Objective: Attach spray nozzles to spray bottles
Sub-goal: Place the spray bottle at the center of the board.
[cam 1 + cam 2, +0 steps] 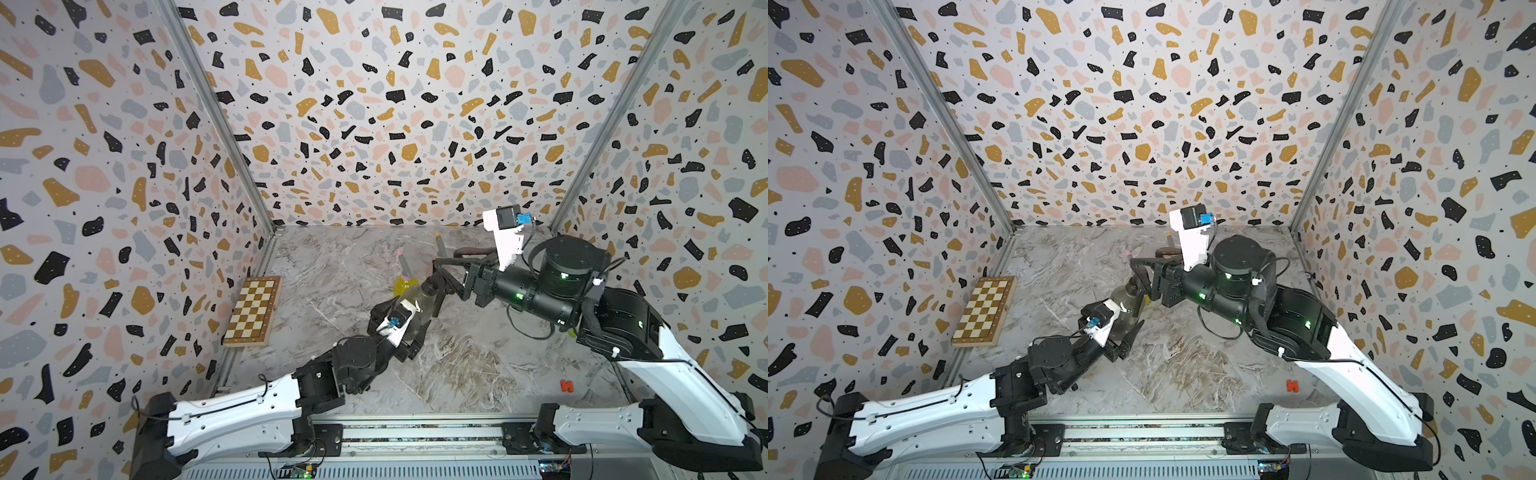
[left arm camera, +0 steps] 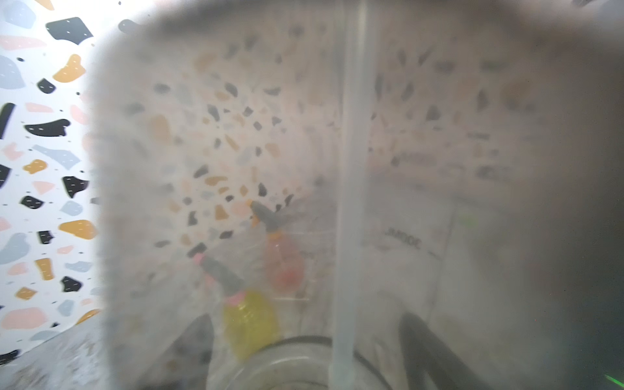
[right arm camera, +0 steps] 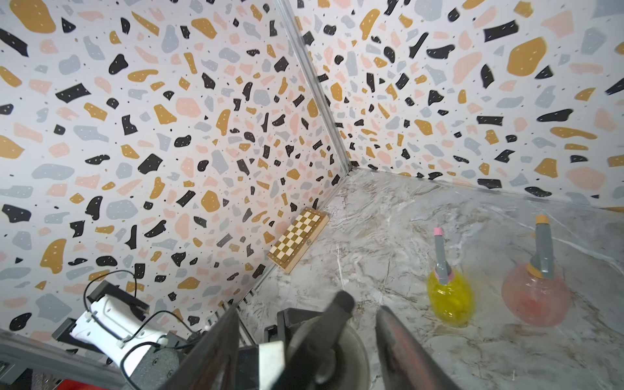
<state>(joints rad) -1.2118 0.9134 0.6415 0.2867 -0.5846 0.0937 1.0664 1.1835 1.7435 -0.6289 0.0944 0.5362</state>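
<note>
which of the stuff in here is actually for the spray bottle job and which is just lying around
For the job: smoky grey translucent plastic bottle; all-black plastic trigger nozzle at its neck; bright yellow round plastic bottle, grey pink-tipped nozzle fitted; pale pink round plastic bottle, grey orange-tipped nozzle fitted.
Lying about: folded wooden chessboard; small red block.

Marbled tabletop [image 1: 457, 374], chessboard [image 1: 252, 311], yellow bottle [image 3: 449, 299], pink bottle [image 3: 537, 299], red piece [image 1: 566, 386]
</note>
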